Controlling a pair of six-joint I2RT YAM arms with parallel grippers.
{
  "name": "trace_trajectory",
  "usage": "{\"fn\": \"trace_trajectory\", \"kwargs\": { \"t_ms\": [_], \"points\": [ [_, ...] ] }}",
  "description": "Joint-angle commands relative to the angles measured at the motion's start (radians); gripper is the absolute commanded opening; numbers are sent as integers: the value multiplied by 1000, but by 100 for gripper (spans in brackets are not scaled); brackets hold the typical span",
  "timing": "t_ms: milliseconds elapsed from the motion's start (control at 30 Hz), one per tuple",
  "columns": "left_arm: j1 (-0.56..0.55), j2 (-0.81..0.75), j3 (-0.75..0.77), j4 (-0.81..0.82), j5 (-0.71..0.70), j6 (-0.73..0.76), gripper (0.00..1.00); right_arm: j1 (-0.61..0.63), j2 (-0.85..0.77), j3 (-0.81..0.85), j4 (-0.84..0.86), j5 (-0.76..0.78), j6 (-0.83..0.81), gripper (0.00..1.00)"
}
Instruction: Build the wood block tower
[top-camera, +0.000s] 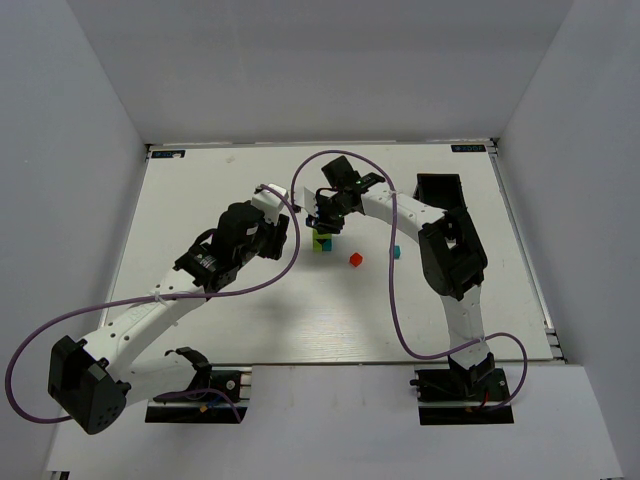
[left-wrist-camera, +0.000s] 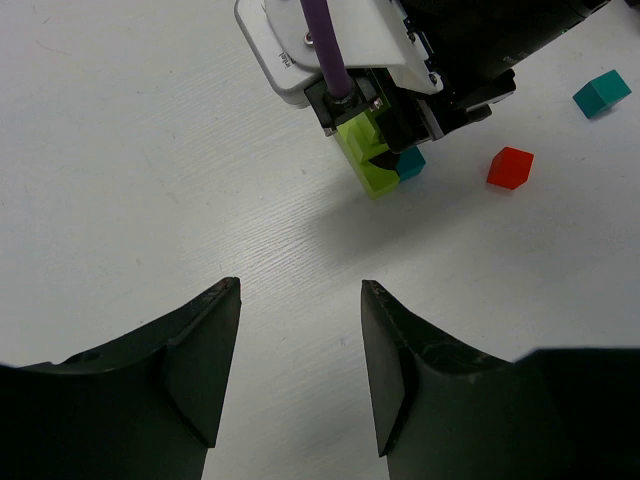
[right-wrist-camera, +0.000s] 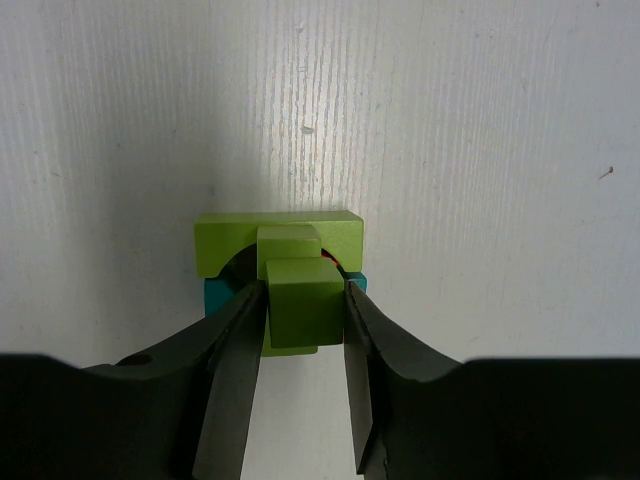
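The wood block tower (top-camera: 322, 241) stands mid-table as a short column of lime and teal blocks. In the right wrist view I look down on a lime arch-shaped block (right-wrist-camera: 277, 232), with teal (right-wrist-camera: 214, 296) and a sliver of red beneath it. My right gripper (right-wrist-camera: 303, 292) is directly above the tower and shut on a lime cube (right-wrist-camera: 305, 305); I cannot tell whether the cube rests on the stack. My left gripper (left-wrist-camera: 300, 292) is open and empty, just left of the tower (left-wrist-camera: 372, 165). My right gripper also shows from above (top-camera: 328, 214).
A loose red cube (top-camera: 355, 259) and a loose teal cube (top-camera: 395, 251) lie right of the tower; both also show in the left wrist view, red cube (left-wrist-camera: 510, 167) and teal cube (left-wrist-camera: 601, 93). A black rectangular tray (top-camera: 440, 188) sits at the back right.
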Motion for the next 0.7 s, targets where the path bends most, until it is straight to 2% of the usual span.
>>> {"fn": "trace_trajectory", "kwargs": {
  "t_ms": [0,667],
  "points": [
    [6,-22,-3,8,-6,5,62,-4,-70,-13,0,-16,-14,42],
    [6,-13,-3,8,-6,5,62,-5,-68,-16,1,-13,-16,35]
  ]
}}
